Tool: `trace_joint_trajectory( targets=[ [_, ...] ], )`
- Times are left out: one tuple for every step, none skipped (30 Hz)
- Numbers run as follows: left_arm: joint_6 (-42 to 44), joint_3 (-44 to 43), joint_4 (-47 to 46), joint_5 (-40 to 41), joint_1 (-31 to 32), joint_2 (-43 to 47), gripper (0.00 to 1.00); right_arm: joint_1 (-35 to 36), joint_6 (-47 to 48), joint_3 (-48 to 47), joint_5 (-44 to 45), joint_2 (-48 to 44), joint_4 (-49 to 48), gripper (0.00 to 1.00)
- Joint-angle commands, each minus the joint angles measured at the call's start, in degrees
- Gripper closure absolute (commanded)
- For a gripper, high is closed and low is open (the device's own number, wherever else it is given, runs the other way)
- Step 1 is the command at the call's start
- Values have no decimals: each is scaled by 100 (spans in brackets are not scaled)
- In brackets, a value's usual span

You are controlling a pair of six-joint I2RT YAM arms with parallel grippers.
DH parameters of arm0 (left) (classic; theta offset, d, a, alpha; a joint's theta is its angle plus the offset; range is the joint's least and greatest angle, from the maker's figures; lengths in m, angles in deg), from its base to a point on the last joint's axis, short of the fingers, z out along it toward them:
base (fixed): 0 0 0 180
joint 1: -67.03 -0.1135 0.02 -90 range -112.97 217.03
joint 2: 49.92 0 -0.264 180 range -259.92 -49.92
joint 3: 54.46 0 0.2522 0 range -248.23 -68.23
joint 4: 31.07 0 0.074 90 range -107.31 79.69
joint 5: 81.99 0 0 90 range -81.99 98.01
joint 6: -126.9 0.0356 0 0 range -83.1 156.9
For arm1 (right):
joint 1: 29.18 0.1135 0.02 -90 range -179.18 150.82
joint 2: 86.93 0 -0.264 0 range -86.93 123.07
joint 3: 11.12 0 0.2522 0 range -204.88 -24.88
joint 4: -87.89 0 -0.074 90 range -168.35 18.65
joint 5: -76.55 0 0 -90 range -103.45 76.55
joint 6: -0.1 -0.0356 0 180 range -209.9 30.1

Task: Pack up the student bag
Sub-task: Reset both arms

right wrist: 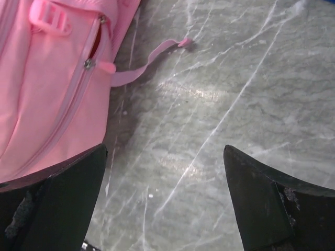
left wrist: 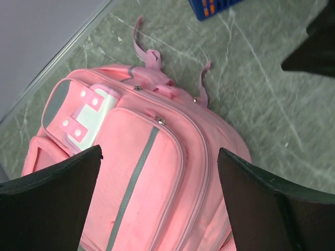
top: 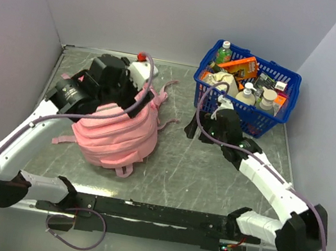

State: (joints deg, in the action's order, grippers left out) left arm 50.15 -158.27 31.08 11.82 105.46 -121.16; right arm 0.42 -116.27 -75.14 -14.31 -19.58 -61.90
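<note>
The student bag [top: 116,133] is a soft pink backpack lying on the table left of centre, its straps trailing to the right. In the left wrist view the bag [left wrist: 152,157] fills the frame, front pockets and white patch [left wrist: 91,112] up, one zip partly open. My left gripper [top: 141,98] hovers over the bag's far end, open [left wrist: 159,157], with nothing between its fingers. My right gripper [top: 198,132] stands open to the right of the bag, above bare table [right wrist: 165,151]. The bag's side [right wrist: 47,78] and one strap [right wrist: 146,63] show at the left of the right wrist view.
A blue plastic basket [top: 281,113] full of bottles and packets stands at the back right, just behind my right gripper. A white item with a red cap [top: 141,61] is part of the left gripper. Grey walls close the table at the left, back and right.
</note>
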Motion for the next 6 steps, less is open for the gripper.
trace_joint_trajectory(
  targets=[
    [-991, -277, -100, -451, -424, -65, 4, 1, 167, 156, -19, -591, 280, 0],
    [-1053, -251, -188, -495, -520, -48, 4, 1, 193, 157, -10, -653, 350, 0],
    [-1175, -181, -215, -557, -730, -48, 4, 1, 228, 139, -10, -740, 490, 0],
    [-1211, -163, -232, -618, -828, -48, 4, 10, 238, 139, -2, -802, 517, 0],
    [-1246, -172, -224, -645, -925, -74, 4, 1, 290, 226, -19, -890, 500, 0],
    [-1281, -198, -215, -689, -1169, -91, 4, 1, 325, 279, -2, -1117, 474, 0]
  ],
)
